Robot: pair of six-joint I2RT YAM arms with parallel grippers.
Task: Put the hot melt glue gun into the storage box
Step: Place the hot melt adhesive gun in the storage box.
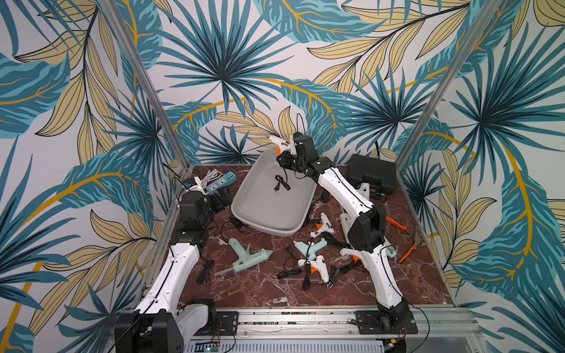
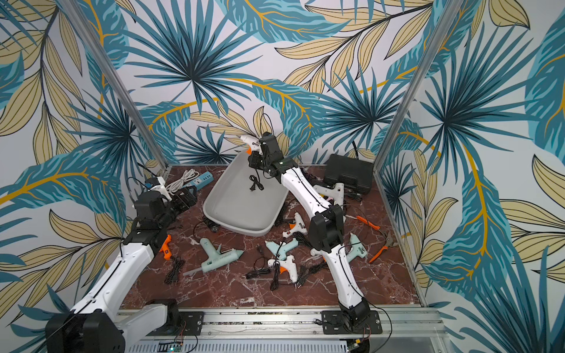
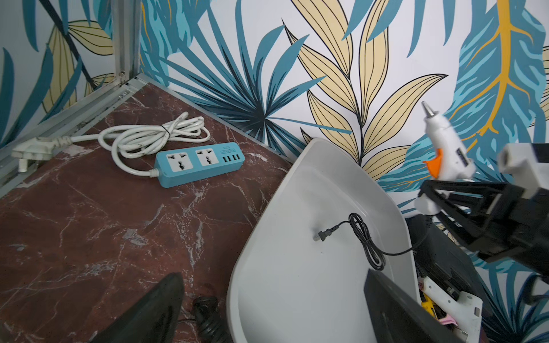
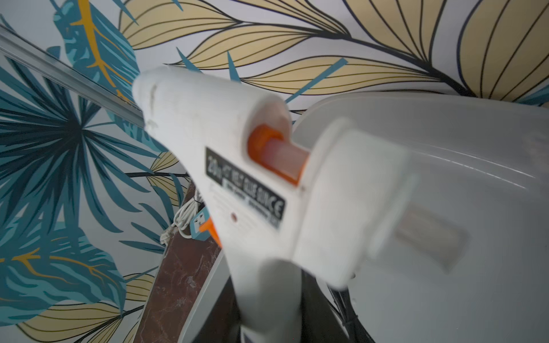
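Right gripper [image 1: 289, 148] pinching white hot melt glue gun [image 1: 278, 141] by its handle, in the air over far end of storage box [image 1: 266, 211]. Gun's black cord [image 1: 282, 183] lies inside box. Left gripper [image 1: 220, 199] spread wide, empty, beside box.

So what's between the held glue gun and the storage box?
Only the glue gun's own black cord, trailing down into the storage box; both top views show it.

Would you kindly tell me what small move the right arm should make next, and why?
Probably lower the right gripper into the storage box before releasing: it holds the white glue gun above the far rim, only its cord reaching inside.
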